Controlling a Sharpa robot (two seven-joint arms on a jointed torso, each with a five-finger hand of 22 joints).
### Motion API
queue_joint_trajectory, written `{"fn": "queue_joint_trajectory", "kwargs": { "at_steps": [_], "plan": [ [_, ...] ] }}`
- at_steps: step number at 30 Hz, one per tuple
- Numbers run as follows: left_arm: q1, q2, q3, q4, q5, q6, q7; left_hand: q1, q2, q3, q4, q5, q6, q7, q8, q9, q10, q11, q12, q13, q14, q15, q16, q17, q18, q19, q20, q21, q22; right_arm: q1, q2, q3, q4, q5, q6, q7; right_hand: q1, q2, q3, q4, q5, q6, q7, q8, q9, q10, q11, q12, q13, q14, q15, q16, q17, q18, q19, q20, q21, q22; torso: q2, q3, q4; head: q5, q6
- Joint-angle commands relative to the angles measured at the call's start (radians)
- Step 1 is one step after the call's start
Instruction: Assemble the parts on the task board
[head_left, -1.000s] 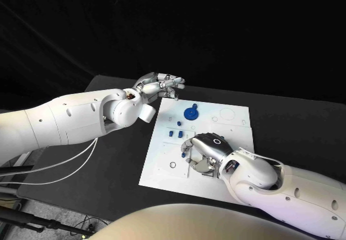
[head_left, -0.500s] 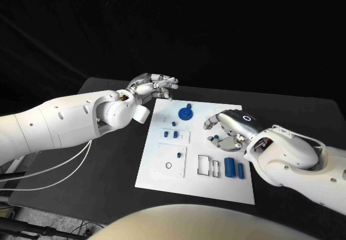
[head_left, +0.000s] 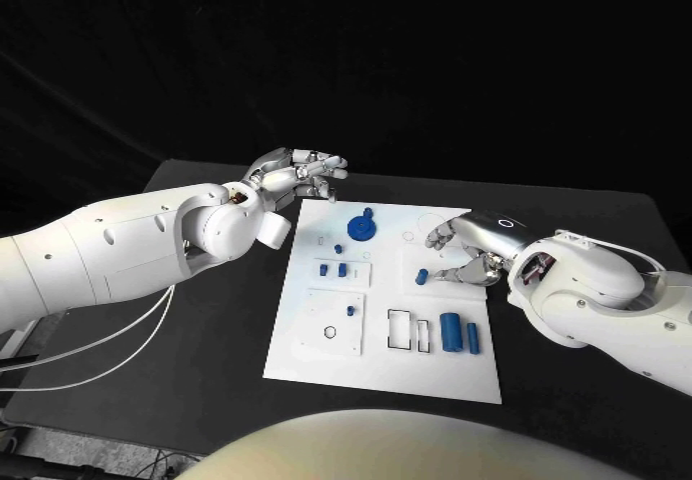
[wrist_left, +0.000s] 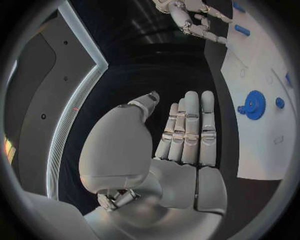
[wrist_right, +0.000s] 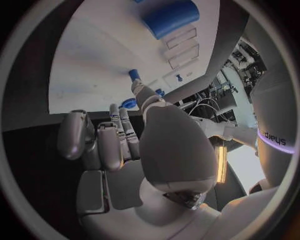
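In the head view, the task board (head_left: 387, 300) lies in the middle of the black table (head_left: 606, 260). The right hand (head_left: 464, 250) hovers over the board's far right part, fingers loosely spread, holding nothing. A small blue peg (head_left: 421, 275) stands on the board just beside its fingertips, on the side toward the left arm. The left hand (head_left: 300, 172) hangs beyond the board's far left corner, fingers slightly curled and empty. The blue gear (head_left: 362, 225) lies between the two hands. Two blue cylinders (head_left: 460, 332) lie near the board's near right edge, their long axes running toward the robot.

In the left wrist view, the left hand's fingers (wrist_left: 190, 127) are straight and side by side, with the gear (wrist_left: 253, 104) off to their side.

In the right wrist view, the thumb tip (wrist_right: 139, 86) points at the peg (wrist_right: 134, 74), close but seemingly apart. I judge the right hand is nearer for the peg.
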Motion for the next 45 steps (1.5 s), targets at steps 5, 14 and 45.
{"fn": "queue_joint_trajectory", "kwargs": {
  "at_steps": [5, 14, 45],
  "plan": [
    [0.001, -0.003, 0.001, 0.002, 0.002, 0.022, 0.002, -0.001, 0.010, -0.008, 0.001, 0.004, -0.008, 0.001, 0.004, 0.001, -0.005, 0.000, -0.003, 0.001, -0.010, 0.001, -0.006, -0.001, 0.008, 0.006, 0.002, -0.004, -0.001, -0.010, 0.021, -0.003, -0.016, -0.032, 0.105, 0.020, 0.023, 0.006, 0.013, 0.029, -0.019, 0.030, 0.017, 0.008, -0.013, 0.020, -0.004, -0.015, -0.022, 0.010, -0.005, -0.005, -0.007, 0.006, 0.020, 0.000, 0.017, 0.153, 0.002, 0.0000, 0.0011, 0.001, 0.000],
    [0.001, -0.006, 0.001, 0.004, 0.004, 0.023, -0.001, -0.001, 0.010, -0.008, 0.001, 0.004, -0.008, 0.001, 0.004, 0.001, -0.005, 0.000, -0.003, 0.001, -0.010, 0.001, -0.006, -0.001, 0.008, 0.006, 0.002, -0.004, -0.001, -0.023, 0.057, -0.005, -0.034, -0.009, 0.105, 0.035, 0.020, 0.018, 0.104, 0.041, -0.056, 0.094, 0.029, 0.018, -0.048, 0.099, -0.015, -0.036, -0.055, 0.015, -0.015, -0.012, -0.012, 0.003, 0.034, -0.010, 0.029, 0.158, 0.002, 0.0000, 0.0024, 0.002, 0.000],
    [0.001, -0.012, 0.001, 0.006, 0.005, 0.023, -0.008, -0.003, 0.016, -0.013, 0.005, -0.003, -0.008, 0.000, 0.006, 0.002, -0.006, 0.000, -0.003, 0.002, -0.012, 0.001, -0.007, -0.001, 0.009, 0.007, 0.002, -0.010, -0.004, -0.031, 0.072, -0.008, -0.044, -0.043, -0.005, 0.009, -0.051, 0.021, 0.461, -0.017, -0.094, 0.223, -0.010, 0.089, -0.031, 0.305, -0.057, -0.065, -0.059, 0.025, -0.050, -0.010, -0.003, -0.013, 0.071, -0.042, 0.104, 0.189, 0.000, -0.0004, 0.0004, 0.004, 0.000]
  ]
}}
